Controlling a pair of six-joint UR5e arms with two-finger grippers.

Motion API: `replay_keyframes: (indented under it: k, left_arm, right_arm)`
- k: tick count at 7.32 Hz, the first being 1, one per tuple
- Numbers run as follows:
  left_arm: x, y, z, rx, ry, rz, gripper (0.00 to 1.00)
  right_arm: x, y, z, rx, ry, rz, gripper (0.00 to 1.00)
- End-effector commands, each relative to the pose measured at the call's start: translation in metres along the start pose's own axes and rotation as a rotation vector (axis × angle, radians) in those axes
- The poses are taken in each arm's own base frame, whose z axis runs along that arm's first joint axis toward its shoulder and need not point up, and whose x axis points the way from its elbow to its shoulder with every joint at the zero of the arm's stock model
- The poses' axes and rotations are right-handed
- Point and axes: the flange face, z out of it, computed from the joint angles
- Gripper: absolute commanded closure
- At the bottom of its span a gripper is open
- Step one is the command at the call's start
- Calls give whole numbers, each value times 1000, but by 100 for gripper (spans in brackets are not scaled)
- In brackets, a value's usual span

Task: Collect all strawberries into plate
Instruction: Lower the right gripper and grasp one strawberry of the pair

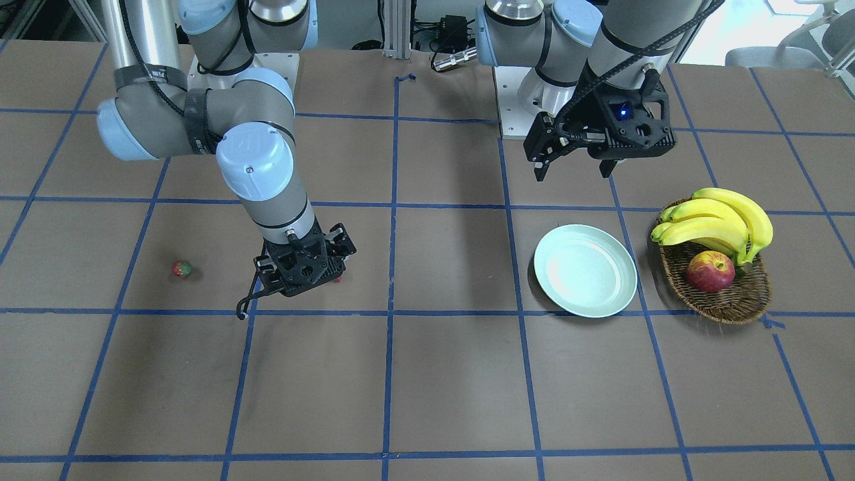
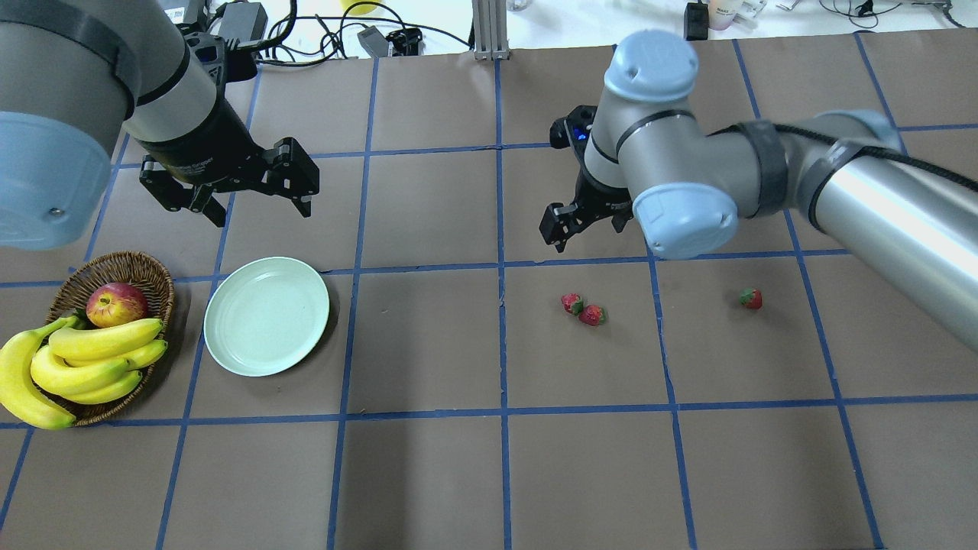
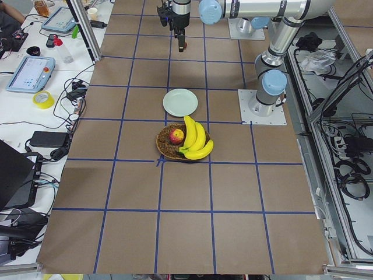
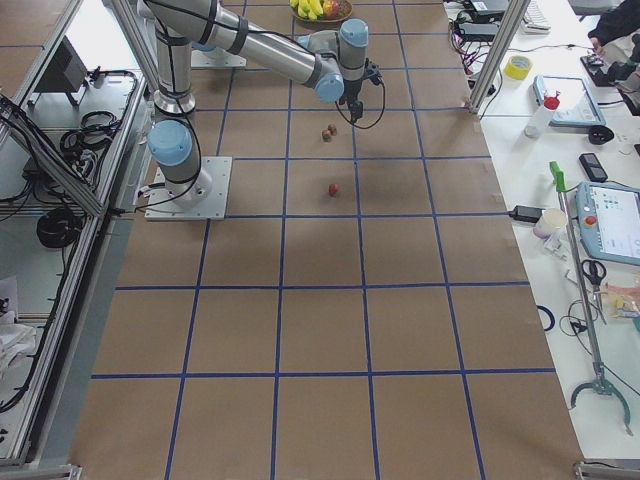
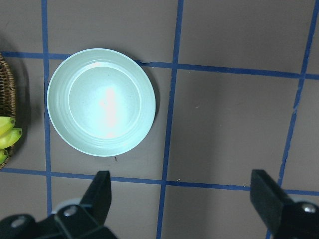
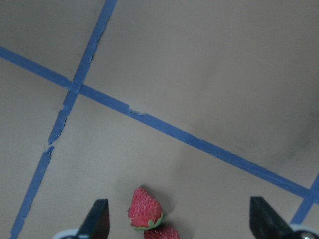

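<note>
Red strawberries (image 6: 145, 209) close under right claw (image 6: 182, 221)

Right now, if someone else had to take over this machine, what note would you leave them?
Left end effector: open, empty, hovering near the plate.
Right end effector: open, empty, hovering by a pair of strawberries lying side by side.
Third strawberry: alone, farther to the robot's right.
Done: nothing yet; the plate is empty.
Left: all three strawberries must go into the plate.
</note>
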Motion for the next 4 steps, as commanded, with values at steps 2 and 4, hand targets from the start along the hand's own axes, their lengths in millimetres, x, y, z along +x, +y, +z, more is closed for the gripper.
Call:
replay_keyframes:
  k: [2,4]
  left_arm:
    - [0,1,-1,3,0,0,0]
    - [0,1,0,1,-2,0,0]
  right_arm:
    - [-19,10,33,-30,-10,-80,15]
    - [-22,18,49,-57,-18,-81,15]
